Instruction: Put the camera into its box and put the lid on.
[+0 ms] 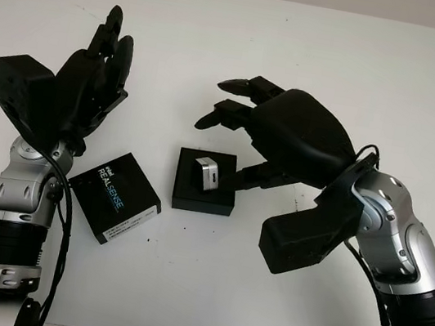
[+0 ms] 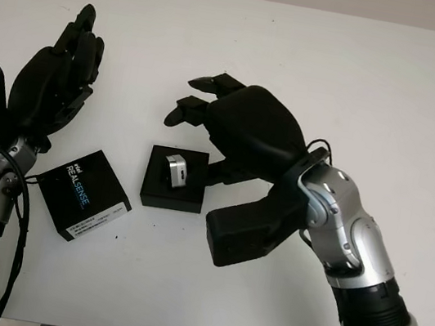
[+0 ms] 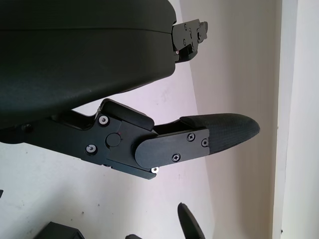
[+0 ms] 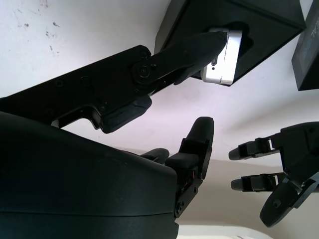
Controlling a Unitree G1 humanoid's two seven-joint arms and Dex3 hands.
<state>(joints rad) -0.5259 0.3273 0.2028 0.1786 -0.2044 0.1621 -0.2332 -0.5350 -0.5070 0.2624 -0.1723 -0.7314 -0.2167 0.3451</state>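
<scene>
Two black robot hands hover over a white table, with an open black box between them as the central landmark. Nearest the viewer, the right hand hangs just right of the box and partly above its right edge, palm down, holding nothing. Two of its fingers curl loosely forward beyond the box's far side, while its thumb reaches in low from the right; in the right wrist view the thumb tip sits against or just over the camera, though contact cannot be confirmed.

Inside the box sits the camera, a small silver block standing in the recess and leaning slightly, with a dark slot visible on its end face. No writing can be read on the camera or on the box.

Left of the box, close by but apart from it, lies the lid, a flat black square turned at an angle on the table. White and blue lettering on its top reads "REALSENSE", with a smaller word above it too small to make out, and a pale label strip runs along its near side edge.

Further left of the box and beyond the lid, the left hand is raised above the table with its fingers extended and pointing away from the robot, holding nothing.
</scene>
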